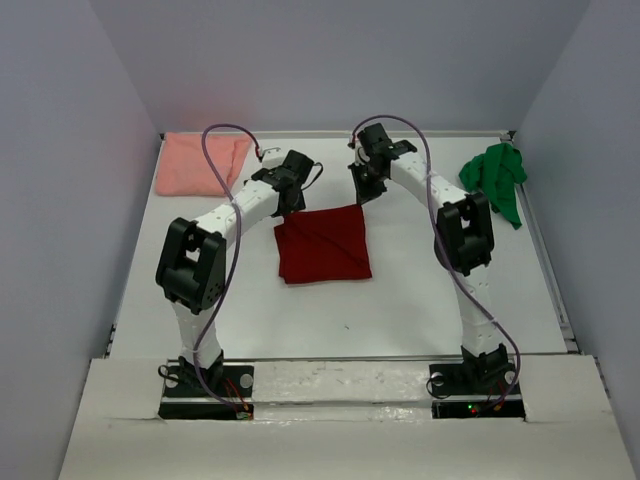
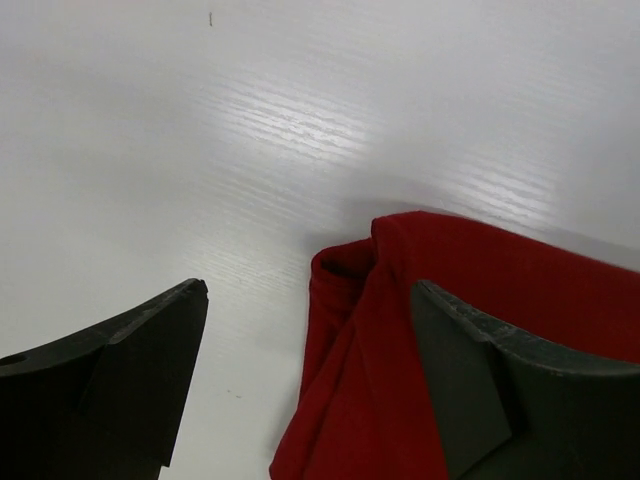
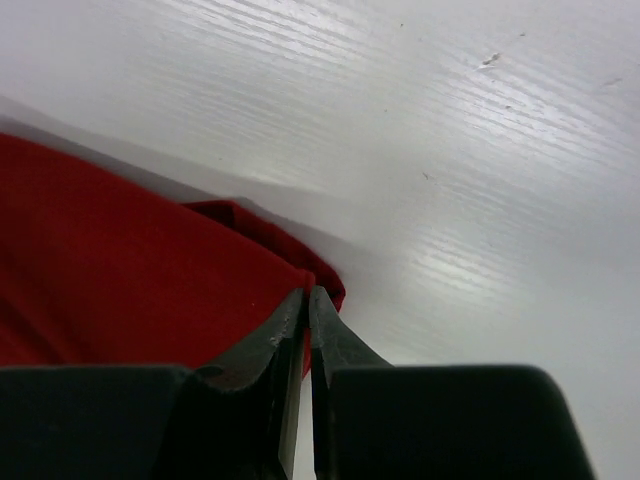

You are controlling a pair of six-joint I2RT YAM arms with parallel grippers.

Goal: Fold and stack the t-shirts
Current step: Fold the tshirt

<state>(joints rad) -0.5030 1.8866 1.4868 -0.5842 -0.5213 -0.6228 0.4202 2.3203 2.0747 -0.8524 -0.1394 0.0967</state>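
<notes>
The dark red t-shirt point(image 1: 323, 243) lies folded into a rough square mid-table. My left gripper point(image 1: 290, 207) hovers at its far left corner. In the left wrist view that gripper point(image 2: 310, 290) is open wide, with the shirt's bunched corner point(image 2: 370, 330) lying loose between the fingers and holding nothing. My right gripper point(image 1: 366, 192) is at the far right corner. Its jaws point(image 3: 308, 292) are almost together, pinching the red cloth's edge point(image 3: 120, 270). A pale salmon pink t-shirt point(image 1: 200, 163) lies folded at the back left. The bright green t-shirt point(image 1: 495, 178) sits crumpled at the back right.
The white table point(image 1: 420, 290) ends in a raised rim on the left, right and far sides. Grey walls close in behind and beside it. Both arm bases point(image 1: 205, 380) stand at the near edge, and purple cables loop over the arms.
</notes>
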